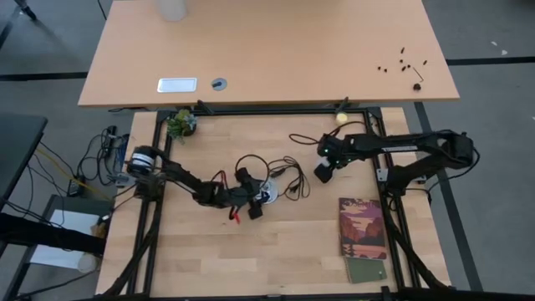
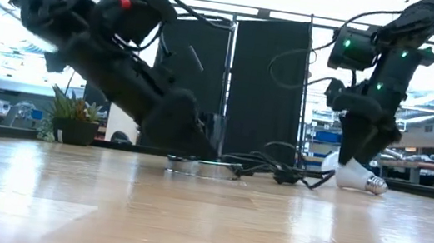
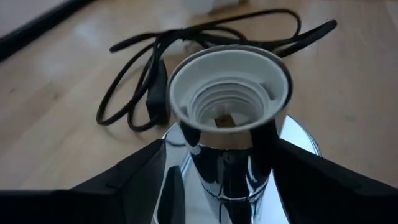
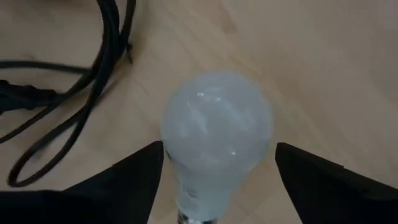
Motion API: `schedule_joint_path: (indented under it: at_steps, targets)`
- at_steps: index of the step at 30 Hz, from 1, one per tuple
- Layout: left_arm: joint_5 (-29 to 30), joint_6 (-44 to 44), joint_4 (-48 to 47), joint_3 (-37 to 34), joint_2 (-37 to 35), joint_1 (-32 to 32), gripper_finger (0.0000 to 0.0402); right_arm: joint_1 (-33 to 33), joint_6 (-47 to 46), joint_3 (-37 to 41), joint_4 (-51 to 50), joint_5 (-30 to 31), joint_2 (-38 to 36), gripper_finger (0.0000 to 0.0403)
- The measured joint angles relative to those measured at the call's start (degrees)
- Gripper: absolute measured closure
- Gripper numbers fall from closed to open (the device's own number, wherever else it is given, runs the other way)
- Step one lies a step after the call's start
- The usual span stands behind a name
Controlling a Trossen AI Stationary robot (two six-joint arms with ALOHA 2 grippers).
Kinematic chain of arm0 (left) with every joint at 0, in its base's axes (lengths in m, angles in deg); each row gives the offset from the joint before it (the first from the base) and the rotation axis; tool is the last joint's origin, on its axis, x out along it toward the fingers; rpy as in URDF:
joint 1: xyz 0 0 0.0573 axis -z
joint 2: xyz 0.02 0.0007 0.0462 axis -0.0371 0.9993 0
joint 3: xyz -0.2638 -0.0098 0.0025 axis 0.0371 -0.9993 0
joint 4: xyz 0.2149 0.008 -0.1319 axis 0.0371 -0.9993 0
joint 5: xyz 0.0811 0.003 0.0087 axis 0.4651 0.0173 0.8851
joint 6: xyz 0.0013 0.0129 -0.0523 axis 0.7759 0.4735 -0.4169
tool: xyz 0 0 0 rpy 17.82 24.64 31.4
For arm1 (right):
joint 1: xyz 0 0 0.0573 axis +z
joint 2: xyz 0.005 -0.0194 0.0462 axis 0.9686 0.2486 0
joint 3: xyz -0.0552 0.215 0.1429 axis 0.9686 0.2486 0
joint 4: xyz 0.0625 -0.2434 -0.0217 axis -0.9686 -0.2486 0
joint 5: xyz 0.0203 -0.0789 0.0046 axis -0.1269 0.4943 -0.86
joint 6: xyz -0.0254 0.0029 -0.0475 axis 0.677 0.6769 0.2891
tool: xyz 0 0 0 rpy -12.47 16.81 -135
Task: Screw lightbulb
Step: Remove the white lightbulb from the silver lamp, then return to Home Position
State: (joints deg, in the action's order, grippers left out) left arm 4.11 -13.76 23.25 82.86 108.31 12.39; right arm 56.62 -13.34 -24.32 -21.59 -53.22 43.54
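Fingers of right gripper (image 4: 214,180) spread wide either side of the lightbulb (image 4: 214,140), which lies on the worktop (image 4: 323,68). Low view: lightbulb (image 2: 353,175) on its side beneath that lowered arm. Left wrist view: left gripper (image 3: 227,186) fingers spread, flanking the chrome socket (image 3: 230,106).

plant (image 1: 180,124) far-left corner | booklet (image 1: 363,227) near-right | yellowish ball (image 1: 341,117) far edge
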Motion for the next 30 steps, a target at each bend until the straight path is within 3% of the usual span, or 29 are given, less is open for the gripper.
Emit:
schedule_joint_path:
  at_steps: [6,12,21,30]
  targets:
    - [-1.9,-1.7,-11.1,0.0,-7.4,1.5,0.0108,0.7,1.4,-0.1,0.5,-0.2,-7.2,0.0082]
    - [-2.3,-0.3,-16.9,0.1,-13.7,2.9,0.0108,7.1,5.6,-0.1,7.9,0.7,-13.1,0.0082]
    - [-2.2,-0.1,-29.8,0.1,-26.9,4.9,0.0108,20.5,20.1,5.6,28.5,4.0,-16.6,0.009]
    - [-1.7,0.0,-38.3,-1.5,-40.3,5.8,0.0108,21.8,24.3,23.3,58.2,2.5,-20.4,0.0095]
